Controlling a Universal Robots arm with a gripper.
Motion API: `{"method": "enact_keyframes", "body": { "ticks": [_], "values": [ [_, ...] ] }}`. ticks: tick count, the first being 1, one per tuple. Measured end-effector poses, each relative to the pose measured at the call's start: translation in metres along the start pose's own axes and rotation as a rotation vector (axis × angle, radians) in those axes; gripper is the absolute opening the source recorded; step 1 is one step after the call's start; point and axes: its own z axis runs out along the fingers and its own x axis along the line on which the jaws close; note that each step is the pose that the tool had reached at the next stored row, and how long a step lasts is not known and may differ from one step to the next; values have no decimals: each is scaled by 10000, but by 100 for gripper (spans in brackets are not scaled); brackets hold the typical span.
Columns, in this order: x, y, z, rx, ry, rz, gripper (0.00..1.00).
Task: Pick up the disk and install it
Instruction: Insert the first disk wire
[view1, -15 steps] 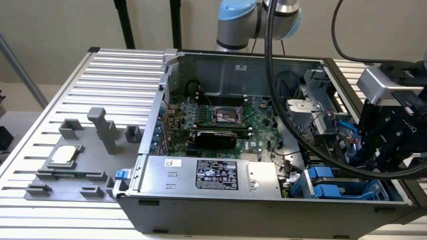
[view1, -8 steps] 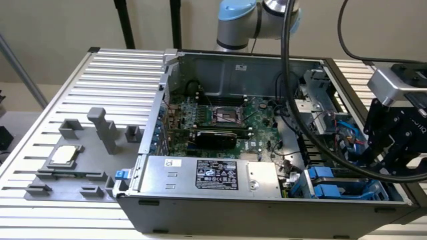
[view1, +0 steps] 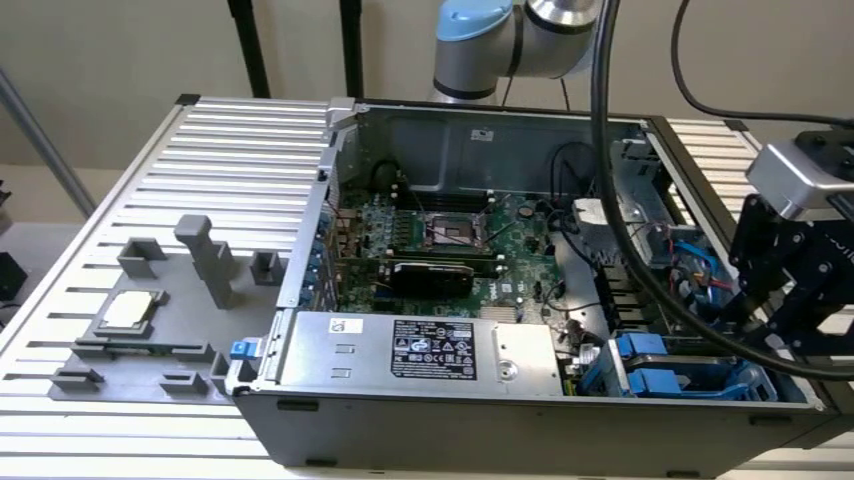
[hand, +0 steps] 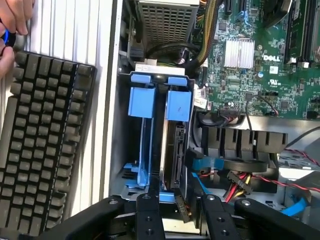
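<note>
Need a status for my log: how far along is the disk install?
Done, it seems: the disk stands edge-on among the blue carriers inside the case. In hand: nothing; the gripper is open, its fingers either side of the disk's end. Left: whether the disk is fully seated cannot be told.

camera layout

exterior view: high and back, looking down across slatted table (view1: 227, 150) into computer case (view1: 534, 430). wrist view: behind gripper (hand: 177, 205), close, facing down into blue drive bay (hand: 160, 105) at case's near corner, exterior view's right. shared: drive bay, motherboard (hand: 260, 65) edge.
</note>
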Motion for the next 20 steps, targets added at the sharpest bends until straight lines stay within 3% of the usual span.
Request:
{"method": "enact_keyframes", "body": {
  "ticks": [5,6,11,20],
  "values": [
    [1,-10,0,8,-96,-415,100],
    [1,-12,0,10,-112,-493,0],
    [1,-20,0,17,-166,-874,0],
    [4,-21,1,20,-177,-1381,0]
  ]
}}
